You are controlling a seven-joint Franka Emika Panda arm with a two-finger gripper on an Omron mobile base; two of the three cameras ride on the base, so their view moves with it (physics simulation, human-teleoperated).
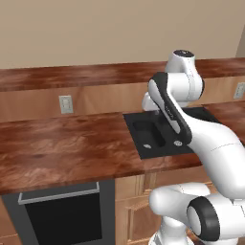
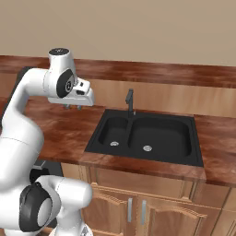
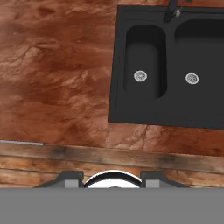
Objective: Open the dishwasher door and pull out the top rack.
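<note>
We find the dishwasher door (image 1: 64, 217) closed, gripper (image 2: 73, 107) above the counter (image 1: 67, 143) left of the sink (image 2: 152, 136), empty, jaw gap indeterminate.

A reddish-brown, marbled wooden countertop (image 3: 57, 74) spreads across the left and below a black double-basin sink (image 3: 168, 111) set into it at upper right. Each basin has a small round silver drain (image 3: 140, 75). A dark faucet (image 3: 171, 11) rises at the sink's top edge.
</note>
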